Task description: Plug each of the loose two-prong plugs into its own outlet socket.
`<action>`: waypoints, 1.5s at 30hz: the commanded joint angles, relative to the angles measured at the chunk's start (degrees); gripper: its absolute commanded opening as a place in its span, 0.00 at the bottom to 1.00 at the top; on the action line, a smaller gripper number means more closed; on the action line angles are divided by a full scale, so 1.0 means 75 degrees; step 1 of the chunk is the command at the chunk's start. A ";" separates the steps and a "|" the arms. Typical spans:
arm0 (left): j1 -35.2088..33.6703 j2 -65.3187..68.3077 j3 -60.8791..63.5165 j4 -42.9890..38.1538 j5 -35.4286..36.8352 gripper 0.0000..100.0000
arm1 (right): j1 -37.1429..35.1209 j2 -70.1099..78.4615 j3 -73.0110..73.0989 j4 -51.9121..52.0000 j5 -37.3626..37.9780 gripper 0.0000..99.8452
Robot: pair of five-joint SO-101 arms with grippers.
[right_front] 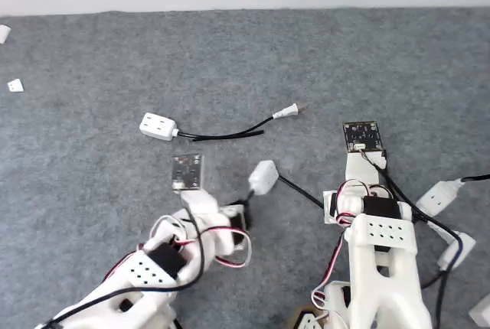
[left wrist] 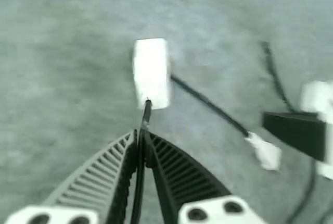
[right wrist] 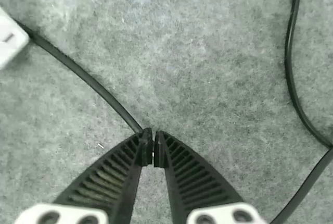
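Cord (left wrist: 146, 112) sits pinched in my left gripper's (left wrist: 143, 133) closed fingers, and the white socket block (left wrist: 151, 73) lies straight ahead of them, long axis in line. That gripper is the nearer one. The right gripper (right wrist: 152, 134) is closed where a second black lead (right wrist: 83, 75) reaches it; grip unclear to me

The table (right_front: 306, 53) is covered in grey felt-like cloth, matt and rough, with a fuzzy nap. The outlet socket (right_front: 158, 126), centre left in the high view, and the plug (right_front: 285, 112) are smooth white plastic. The black cord (left wrist: 145, 117) looks rubbery, with a faint sheen. The left gripper (left wrist: 144, 130) and right gripper (right wrist: 153, 140) have matt black ribbed plastic fingers (right wrist: 114, 177). The arm shells (right_front: 383, 229) are matt white plastic.
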 commanded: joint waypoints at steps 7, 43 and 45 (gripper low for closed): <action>-0.0316 0.0375 0.0041 0.0047 -0.0680 0.06 | -0.0041 -0.0123 -0.0117 0.0006 0.0117 0.01; -0.1477 0.0610 -0.3030 0.2977 -0.5544 0.08 | -0.0064 -0.0123 -0.0117 -0.0006 0.0117 0.01; -0.1254 0.1078 -0.3429 0.3235 -0.5568 0.18 | -0.0064 -0.0123 -0.0105 -0.0006 0.0117 0.01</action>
